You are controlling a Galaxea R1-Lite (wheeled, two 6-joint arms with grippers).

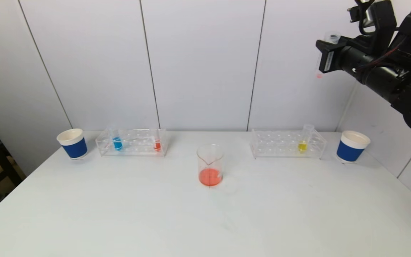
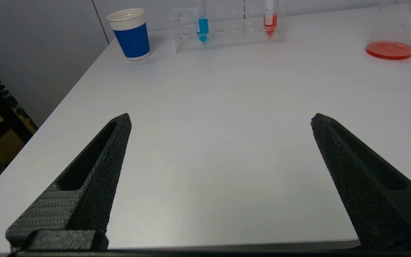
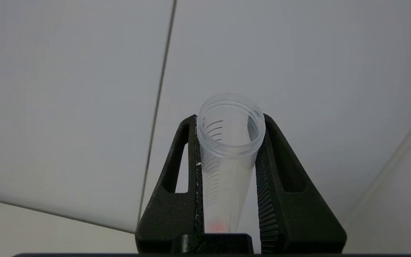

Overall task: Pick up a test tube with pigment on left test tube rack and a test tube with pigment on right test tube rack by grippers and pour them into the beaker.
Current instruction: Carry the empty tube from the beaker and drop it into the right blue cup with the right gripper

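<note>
left fingers (image 2: 109,160) spread wide and holding nothing, low over the bare near worktop (image 2: 219,142), so the left rack (image 2: 226,32) lies straight ahead, far side, its blue tube (image 2: 202,25) and red tube (image 2: 269,23) upright. beaker (image 1: 210,167) mid-worktop holds red liquid, and high at the far right the right fingers (image 3: 260,167) are clamped on a near-empty tube (image 3: 226,157).

The right arm (image 1: 387,71) is matte black, built of rounded cylindrical housings with a boxy block on top and thin black cables looped along it. Both grippers' fingers (image 2: 94,171) are black, long, tapered wedges with slotted cut-outs and rough, grainy inner pads (image 3: 264,200).
</note>
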